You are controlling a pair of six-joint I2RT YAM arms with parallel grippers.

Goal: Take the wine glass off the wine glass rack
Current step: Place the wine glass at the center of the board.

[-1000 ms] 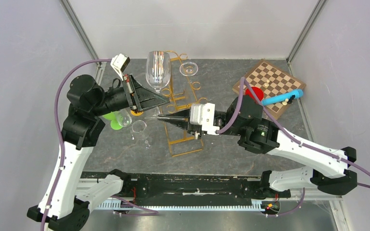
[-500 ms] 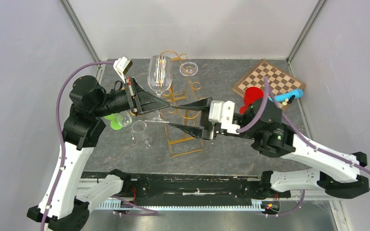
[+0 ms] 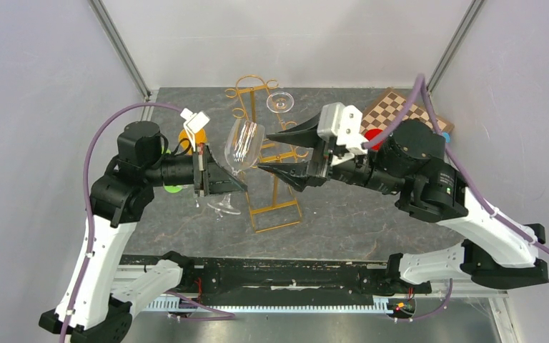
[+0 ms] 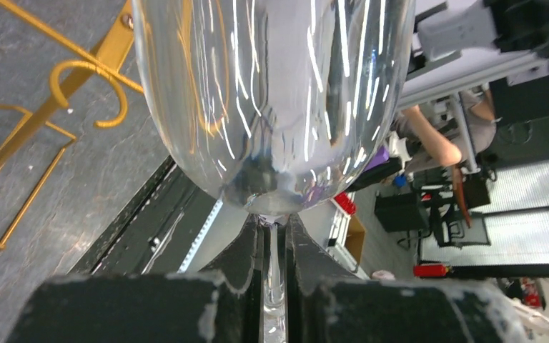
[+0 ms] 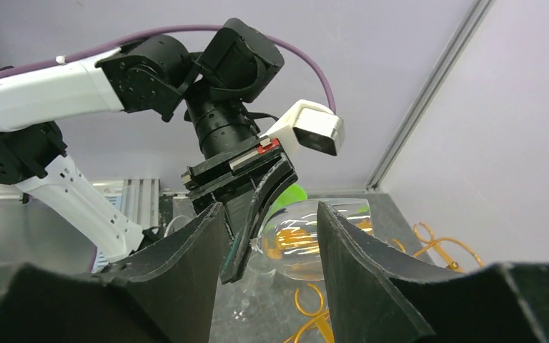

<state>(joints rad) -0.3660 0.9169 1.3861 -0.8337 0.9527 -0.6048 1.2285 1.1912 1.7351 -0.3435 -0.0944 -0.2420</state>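
Note:
A clear wine glass (image 3: 244,145) hangs tilted in the air just left of the gold wine glass rack (image 3: 275,196), its bowl pointing toward the rack. My left gripper (image 3: 218,179) is shut on its stem. In the left wrist view the thin stem (image 4: 275,275) runs between the two black fingers, with the bowl (image 4: 271,100) right beyond the tips of the left gripper (image 4: 275,246). My right gripper (image 3: 264,151) stands open facing the bowl from the right, holding nothing. In the right wrist view, the right gripper (image 5: 270,214) frames the bowl (image 5: 307,246) from a distance.
A second clear glass (image 3: 222,205) rests on the table below the left gripper. A glass foot (image 3: 280,101) shows at the rack's far end. A chessboard (image 3: 393,107) and red cup (image 3: 374,136) lie back right. Green (image 3: 174,188) and orange (image 3: 186,136) items sit by the left arm.
The right gripper opened, let go and drew back up to the right. The left gripper carried the glass down and nearer, tilting its bowl over toward the rack.

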